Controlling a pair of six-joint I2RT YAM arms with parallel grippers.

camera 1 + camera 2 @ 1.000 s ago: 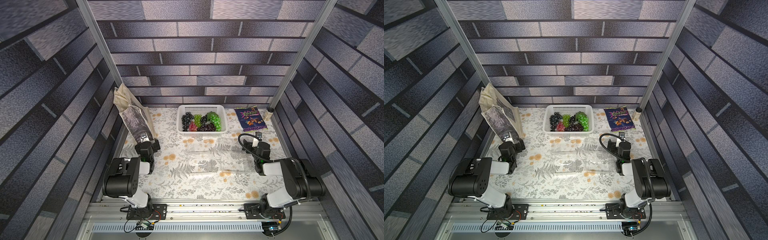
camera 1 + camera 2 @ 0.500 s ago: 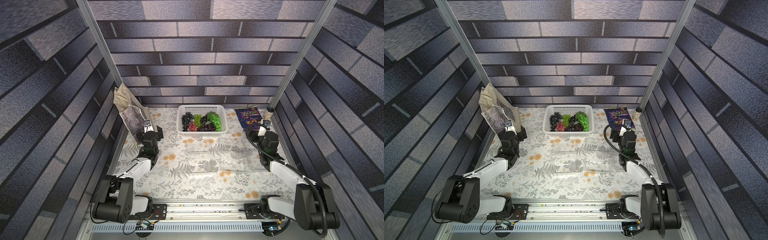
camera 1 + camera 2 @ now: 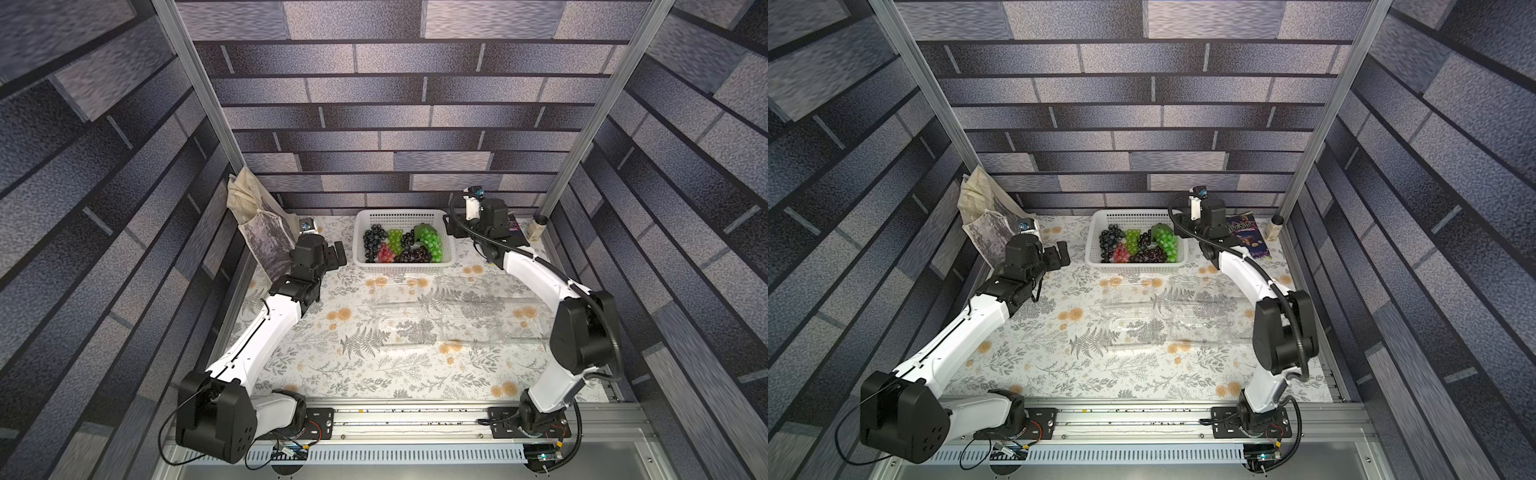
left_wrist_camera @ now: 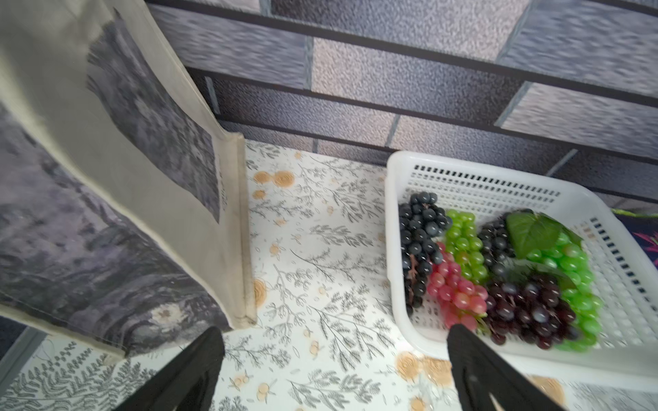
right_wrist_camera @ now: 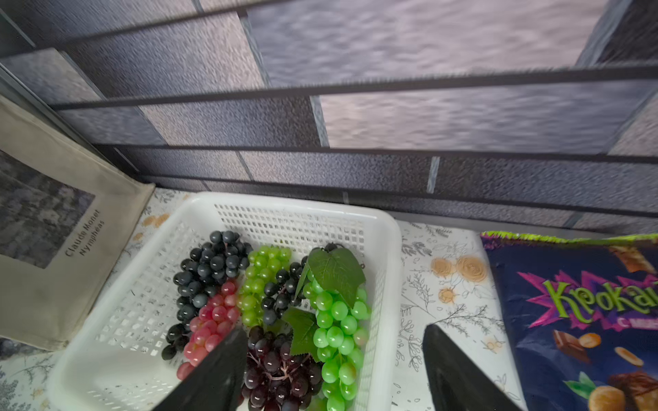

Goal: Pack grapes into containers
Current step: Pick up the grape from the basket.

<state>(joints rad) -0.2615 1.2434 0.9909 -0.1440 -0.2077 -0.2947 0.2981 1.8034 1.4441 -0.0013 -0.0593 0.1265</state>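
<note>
Presently, right gripper (image 5: 334, 329) and left gripper (image 4: 334, 331) stand released, empty. Grapes (image 5: 270, 313) lie in the basket (image 5: 302, 210) at the table's (image 3: 374, 374) far edge. Bring both right jaws inside the rim, straddle one bunch, close gently; containers (image 3: 457, 316) lie mid-table.

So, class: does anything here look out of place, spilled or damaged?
Nothing spilled or damaged: the grapes all sit in the white basket. Only the snack packet beside it and the tote bag on its other side seem unrelated to packing.

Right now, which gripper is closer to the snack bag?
Right. The right gripper hangs above the basket edge beside the snack bag; the left gripper is beside the basket's left side, near the tote.
</note>
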